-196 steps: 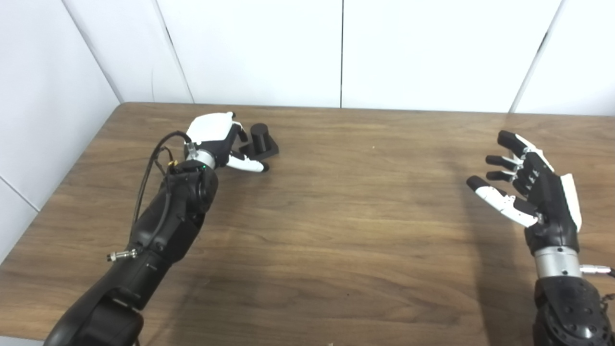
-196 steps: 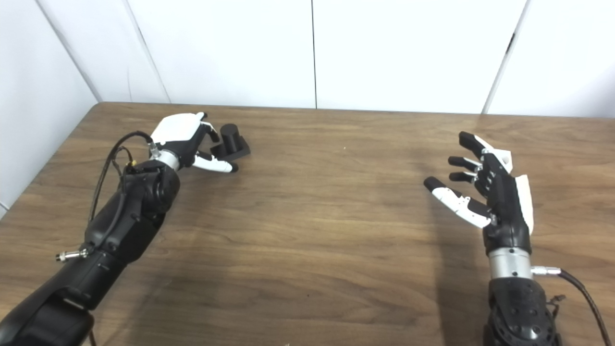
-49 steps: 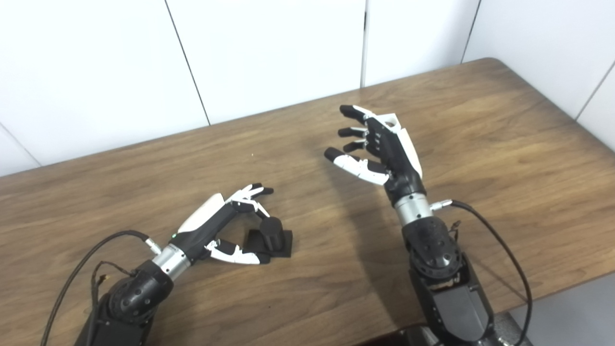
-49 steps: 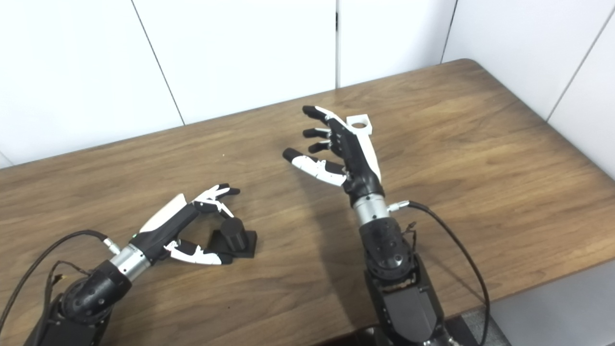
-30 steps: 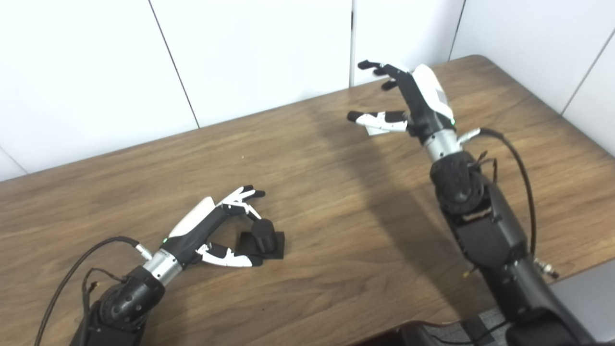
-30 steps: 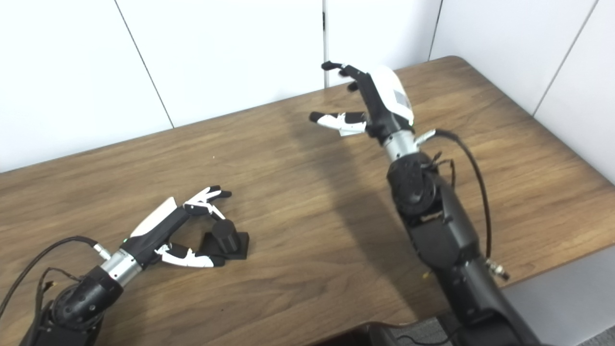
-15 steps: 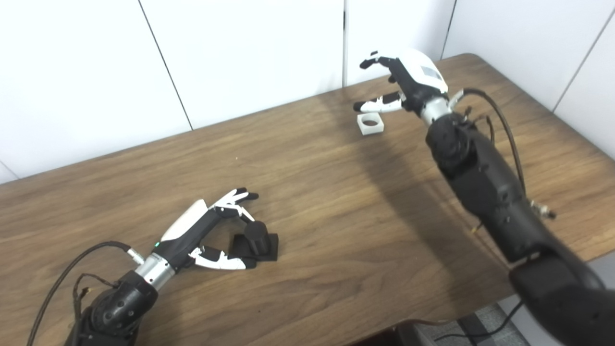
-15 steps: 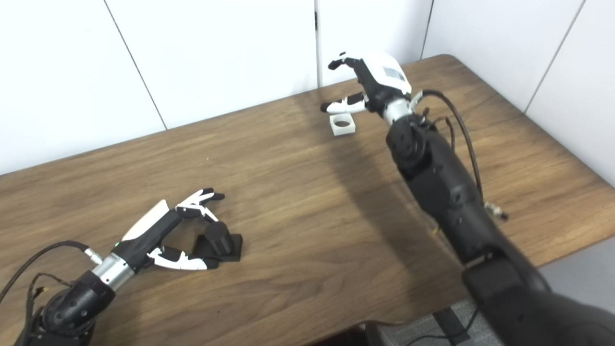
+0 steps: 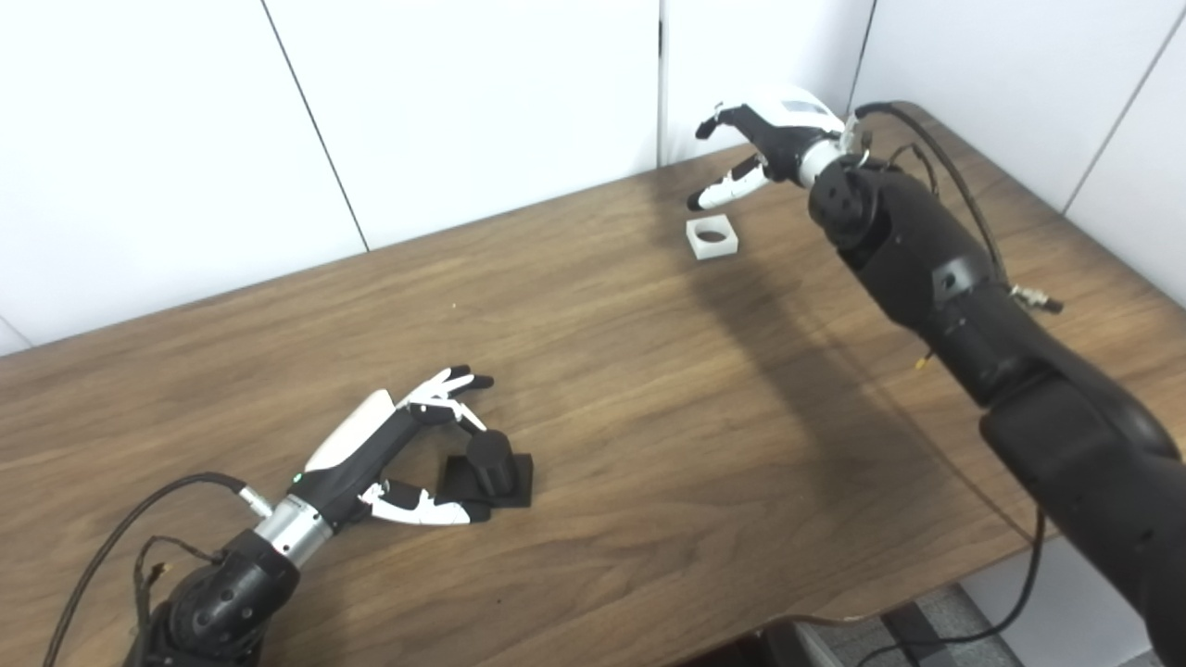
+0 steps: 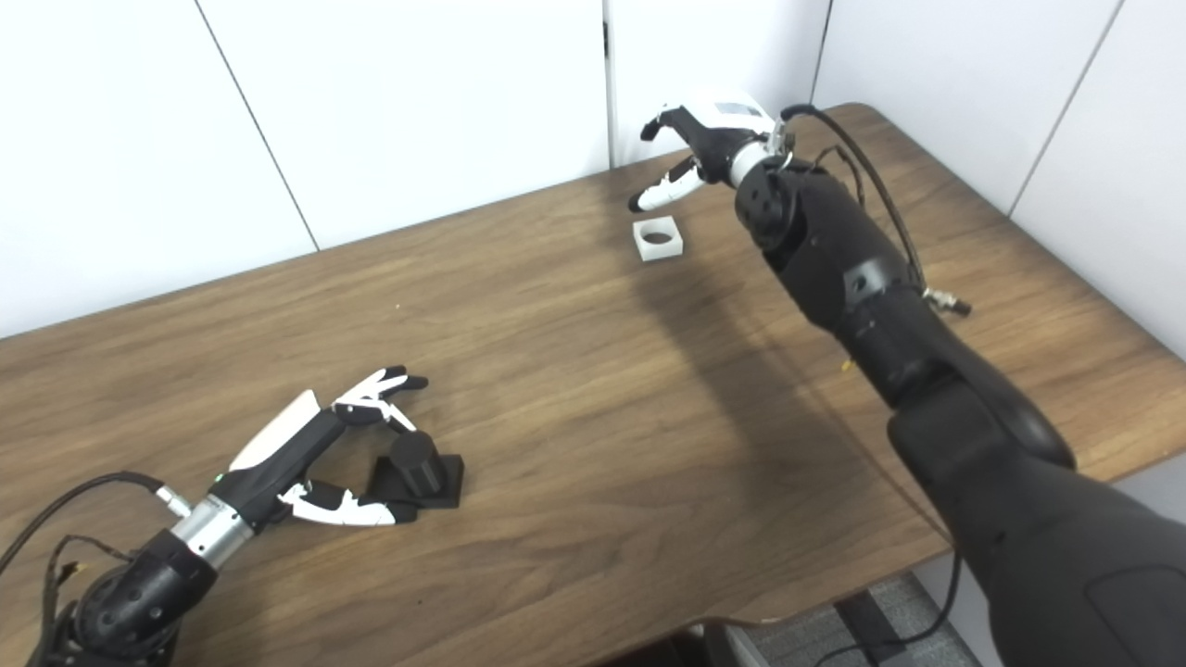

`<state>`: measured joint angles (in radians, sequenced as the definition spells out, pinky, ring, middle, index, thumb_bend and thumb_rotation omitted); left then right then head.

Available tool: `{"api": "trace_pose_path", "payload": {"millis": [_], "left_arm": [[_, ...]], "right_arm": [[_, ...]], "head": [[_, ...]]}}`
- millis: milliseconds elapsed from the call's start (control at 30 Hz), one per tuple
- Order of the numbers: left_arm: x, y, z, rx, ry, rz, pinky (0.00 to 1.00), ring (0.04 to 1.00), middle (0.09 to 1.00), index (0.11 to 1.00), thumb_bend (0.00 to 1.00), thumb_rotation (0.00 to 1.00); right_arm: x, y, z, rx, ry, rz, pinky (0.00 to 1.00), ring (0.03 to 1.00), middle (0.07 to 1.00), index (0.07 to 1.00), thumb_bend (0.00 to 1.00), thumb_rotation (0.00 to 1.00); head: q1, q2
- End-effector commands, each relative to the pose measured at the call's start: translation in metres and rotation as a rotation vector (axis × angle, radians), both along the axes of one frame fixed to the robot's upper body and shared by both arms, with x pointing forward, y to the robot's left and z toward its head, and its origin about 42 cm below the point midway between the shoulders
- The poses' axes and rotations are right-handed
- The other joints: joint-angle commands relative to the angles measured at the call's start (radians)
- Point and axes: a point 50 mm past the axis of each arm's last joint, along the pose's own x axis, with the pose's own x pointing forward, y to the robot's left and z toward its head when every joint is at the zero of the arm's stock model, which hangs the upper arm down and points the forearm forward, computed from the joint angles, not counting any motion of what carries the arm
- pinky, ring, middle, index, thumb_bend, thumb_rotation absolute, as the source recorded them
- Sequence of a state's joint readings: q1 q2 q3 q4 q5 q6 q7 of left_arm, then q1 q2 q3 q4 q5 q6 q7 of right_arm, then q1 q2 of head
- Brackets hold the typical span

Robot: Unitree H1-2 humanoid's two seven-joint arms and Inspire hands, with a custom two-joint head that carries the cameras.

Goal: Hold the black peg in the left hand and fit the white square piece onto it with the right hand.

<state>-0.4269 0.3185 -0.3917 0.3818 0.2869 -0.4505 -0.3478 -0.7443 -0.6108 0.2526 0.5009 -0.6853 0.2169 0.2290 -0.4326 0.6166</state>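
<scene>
The black peg (image 9: 490, 460), a short cylinder on a square black base, stands on the wooden table (image 9: 602, 389) at the near left. My left hand (image 9: 389, 454) lies part closed around it, a finger on its far side and thumb along its near side, holding it. The white square piece (image 9: 712, 236), with a round hole in it, lies flat on the table at the far right. My right hand (image 9: 764, 148) hovers just above and behind the white piece, open, with fingers curled downward and nothing in it.
White wall panels (image 9: 463, 111) run close behind the table's far edge and along its right side. The table's rounded far right corner (image 9: 913, 109) lies beside my right hand. Cables (image 9: 139, 556) trail from both wrists.
My right arm has stretched out to the far right, and the hand now hangs over the white piece that it hid before. The camera has drifted. The left hand stays around the peg.
</scene>
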Motion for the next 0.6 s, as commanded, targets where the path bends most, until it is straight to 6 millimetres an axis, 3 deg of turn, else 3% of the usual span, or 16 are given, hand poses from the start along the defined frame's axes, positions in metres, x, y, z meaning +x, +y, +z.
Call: {"api": "trace_pose_path", "payload": {"millis": [0, 167, 567], "left_arm": [[-0.005, 0.018, -0.009, 0.09, 0.027, 0.008, 0.97, 0.992, 0.924, 0.49, 0.52, 0.06], [-0.006, 0.019, -0.008, 0.092, 0.026, 0.015, 0.95, 0.987, 0.924, 0.489, 0.52, 0.06], [-0.007, 0.018, -0.011, 0.103, 0.028, 0.024, 0.95, 0.984, 0.919, 0.489, 0.52, 0.06]], "right_arm": [[0.011, -0.005, 0.041, -0.03, -0.019, 0.033, 1.0, 0.992, 0.972, 0.835, 0.87, 0.61], [0.014, -0.003, 0.038, -0.194, 0.086, 0.088, 1.0, 1.0, 0.977, 0.844, 0.99, 0.71], [0.015, 0.004, 0.022, -0.271, 0.176, 0.165, 1.0, 1.0, 0.969, 0.826, 1.0, 0.7]], "head": [[0.002, 0.002], [0.005, 0.014], [0.014, 0.025]]}}
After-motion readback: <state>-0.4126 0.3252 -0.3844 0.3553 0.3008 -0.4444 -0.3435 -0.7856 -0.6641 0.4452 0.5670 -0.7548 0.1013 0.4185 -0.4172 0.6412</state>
